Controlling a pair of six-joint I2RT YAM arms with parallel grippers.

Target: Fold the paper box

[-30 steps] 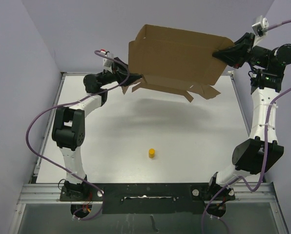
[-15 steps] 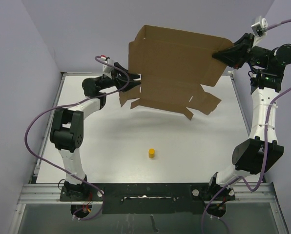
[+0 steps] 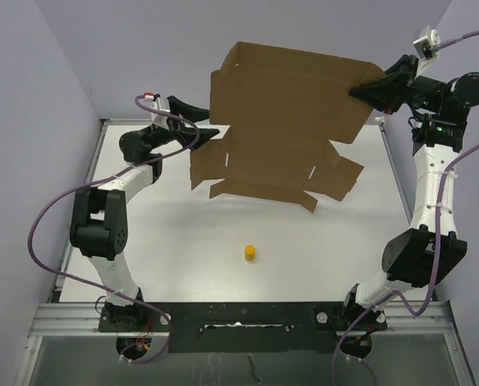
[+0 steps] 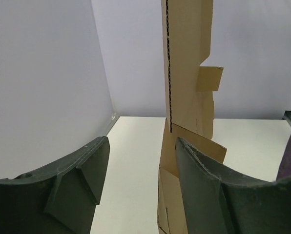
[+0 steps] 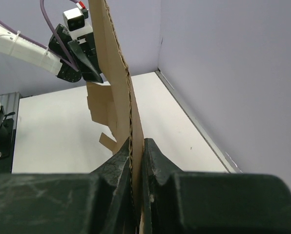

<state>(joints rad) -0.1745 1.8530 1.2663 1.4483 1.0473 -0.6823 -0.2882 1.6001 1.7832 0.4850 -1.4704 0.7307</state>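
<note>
The paper box (image 3: 288,121) — a brown die-cut cardboard sheet with its lower flaps hanging loose — hangs upright in the air above the far half of the desk (image 3: 183,241). The right gripper (image 3: 358,90) is clamped on its upper right corner. The left gripper (image 3: 207,123) sits at the sheet's left edge with its jaws apart, gripping nothing. A small yellow cylinder (image 3: 249,252) stands near the desk's middle, well apart from the sheet.
</note>
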